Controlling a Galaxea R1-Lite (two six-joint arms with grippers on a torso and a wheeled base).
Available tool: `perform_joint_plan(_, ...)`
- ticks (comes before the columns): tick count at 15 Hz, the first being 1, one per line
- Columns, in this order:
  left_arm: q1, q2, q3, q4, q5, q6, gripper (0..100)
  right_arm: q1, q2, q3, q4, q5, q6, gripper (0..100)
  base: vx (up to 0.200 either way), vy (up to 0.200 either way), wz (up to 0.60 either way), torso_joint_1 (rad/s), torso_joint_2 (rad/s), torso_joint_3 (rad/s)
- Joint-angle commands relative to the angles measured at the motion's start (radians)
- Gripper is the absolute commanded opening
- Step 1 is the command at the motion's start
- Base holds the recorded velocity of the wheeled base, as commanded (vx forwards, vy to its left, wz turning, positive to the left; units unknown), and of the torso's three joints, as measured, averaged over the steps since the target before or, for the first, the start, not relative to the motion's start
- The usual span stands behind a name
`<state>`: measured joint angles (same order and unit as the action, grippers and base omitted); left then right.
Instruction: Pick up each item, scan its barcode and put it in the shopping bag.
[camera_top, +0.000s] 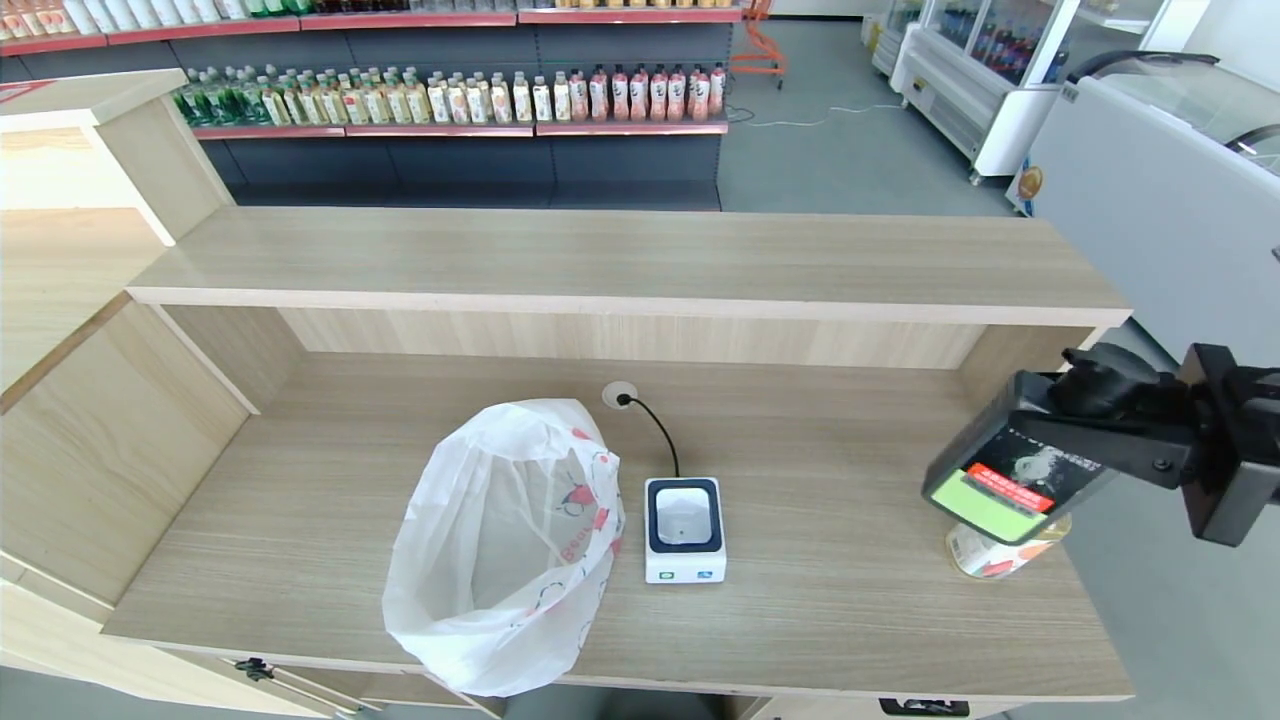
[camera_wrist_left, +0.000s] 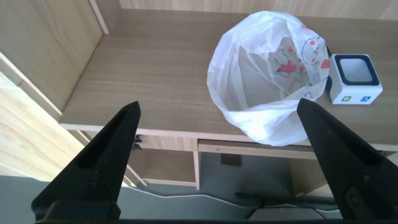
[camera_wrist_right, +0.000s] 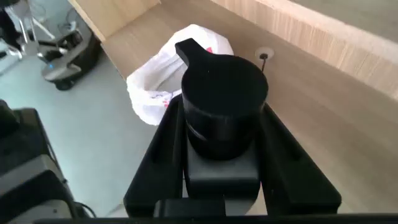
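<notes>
Black bottle (camera_top: 1000, 480) clamped tilted in right tool (camera_wrist_right: 219, 112).

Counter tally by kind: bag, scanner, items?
Shopping bag: 1
Scanner: 1
Items: 2, black-lidded container in the right end effector, pale container on the counter
Total: 4

Head camera overlooks the counter (camera_top: 850, 520); both wrist cameras look down, sharing the shopping bag (camera_top: 450, 520).

The black bottle (camera_top: 1000, 480) half hides a container (camera_top: 975, 556) (kind unclear).
</notes>
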<state>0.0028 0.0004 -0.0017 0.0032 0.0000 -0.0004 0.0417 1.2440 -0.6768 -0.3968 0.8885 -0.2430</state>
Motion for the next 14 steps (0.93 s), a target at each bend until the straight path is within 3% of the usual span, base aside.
perform_joint_plan(1, 0.0, 0.0, 0.0, 0.0, 0.0, -0.001, 100, 0.033, 0.006, 0.003, -0.007, -0.117, 0.349, 0, 0.0, 0.0, 0.0, 0.0, 0.0, 0.0)
perform_joint_plan(5, 0.0, 0.0, 0.0, 0.0, 0.0, -0.001, 100, 0.076, 0.049, 0.08, -0.123, -0.181, 0.665, 0, 0.0, 0.0, 0.0, 0.0, 0.0, 0.0)
perform_joint_plan(11, 0.0, 0.0, 0.0, 0.0, 0.0, -0.001, 100, 0.086, 0.35, 0.111, -0.393, -0.227, 0.712, 0, 0.0, 0.0, 0.0, 0.0, 0.0, 0.0)
perform_joint_plan(14, 0.0, 0.0, 0.0, 0.0, 0.0, 0.0, 100, 0.135, 0.477, 0.106, -0.508, -0.258, 0.714, 0, 0.0, 0.0, 0.0, 0.0, 0.0, 0.0)
